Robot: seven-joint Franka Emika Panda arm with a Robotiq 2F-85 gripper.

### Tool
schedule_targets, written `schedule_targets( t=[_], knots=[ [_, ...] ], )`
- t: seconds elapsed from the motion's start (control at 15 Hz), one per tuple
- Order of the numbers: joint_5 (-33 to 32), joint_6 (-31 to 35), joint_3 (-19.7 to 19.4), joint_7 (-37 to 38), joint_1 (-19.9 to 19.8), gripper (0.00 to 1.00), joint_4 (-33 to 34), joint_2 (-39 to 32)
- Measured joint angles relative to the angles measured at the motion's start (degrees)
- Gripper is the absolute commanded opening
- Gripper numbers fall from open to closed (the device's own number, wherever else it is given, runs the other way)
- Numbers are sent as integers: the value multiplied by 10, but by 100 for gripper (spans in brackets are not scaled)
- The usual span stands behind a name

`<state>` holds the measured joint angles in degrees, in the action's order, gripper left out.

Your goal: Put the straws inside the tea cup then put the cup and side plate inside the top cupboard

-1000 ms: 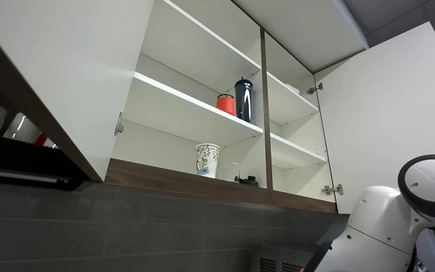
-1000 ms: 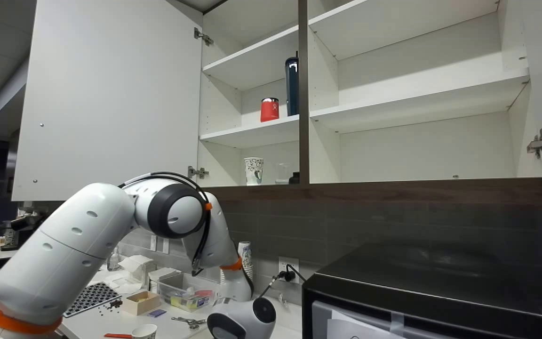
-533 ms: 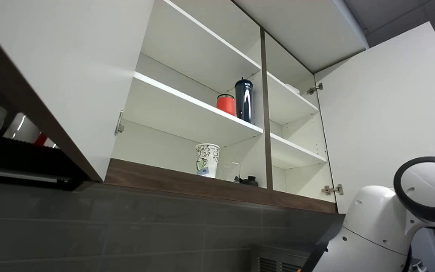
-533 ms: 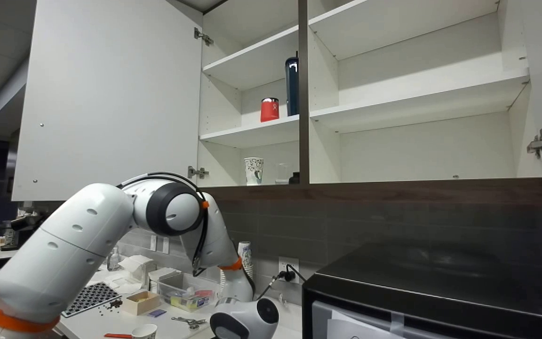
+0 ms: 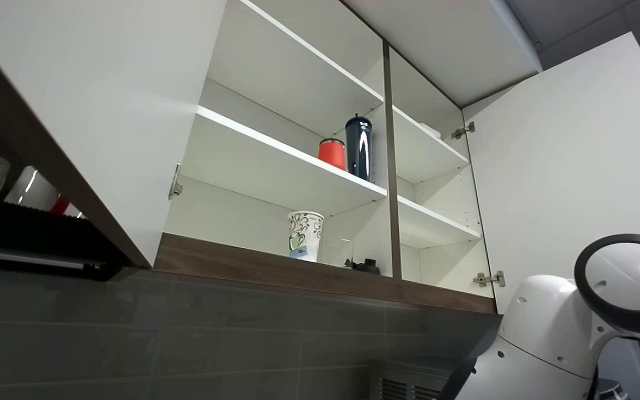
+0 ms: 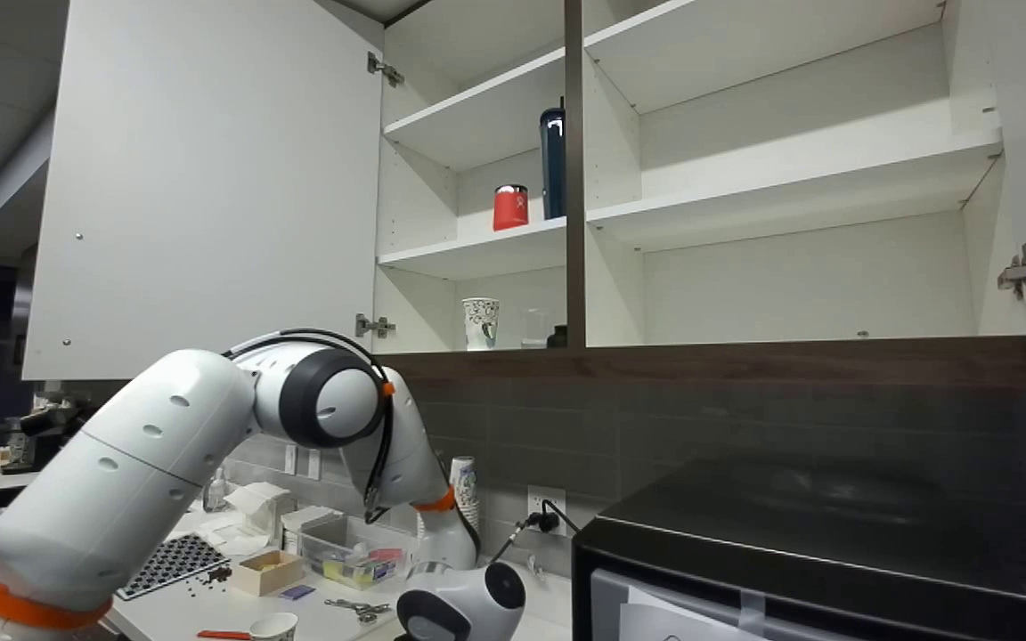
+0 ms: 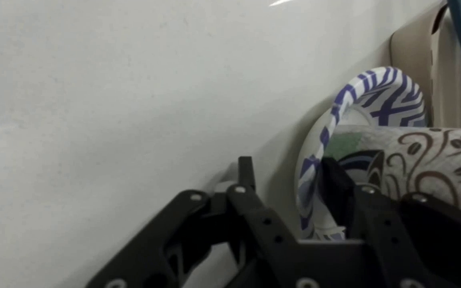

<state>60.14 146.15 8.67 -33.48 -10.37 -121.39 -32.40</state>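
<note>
Side plate (image 7: 325,134) on tabletop (image 7: 94,140), swirl-printed cup (image 7: 446,168) overlapping its inside; can't tell if seated. Gripper (image 7: 286,162) closing, fingers either side of plate's rim. Top cupboard (image 6: 798,285), doors (image 6: 210,196) open, holds red tumbler (image 6: 510,207), dark tumbler (image 6: 553,165), paper cup (image 6: 480,323). Clear bin (image 6: 317,550), colourful bits (image 6: 339,570) inside.

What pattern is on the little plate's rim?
The side plate has purplish-blue stripes on white, best seen in the wrist view.

Wrist view: side plate (image 7: 390,102) at three o'clock, cup (image 7: 426,160) in it; end effector (image 7: 288,172) at five, fingers (image 7: 336,186) either side of rim.
</note>
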Motion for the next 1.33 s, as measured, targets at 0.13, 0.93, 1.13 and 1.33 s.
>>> schedule_targets(
  t=[0.13, 0.93, 1.13, 1.33],
  knots=[
    [0, 0, -2, 5, 1, 2, 3, -4],
    [6, 0, -11, -22, -2, 1, 15, -3],
    [15, 0, -10, -67, -3, 1, 15, -1],
    [15, -21, -11, -104, -3, 1, 13, 7]
  ],
)
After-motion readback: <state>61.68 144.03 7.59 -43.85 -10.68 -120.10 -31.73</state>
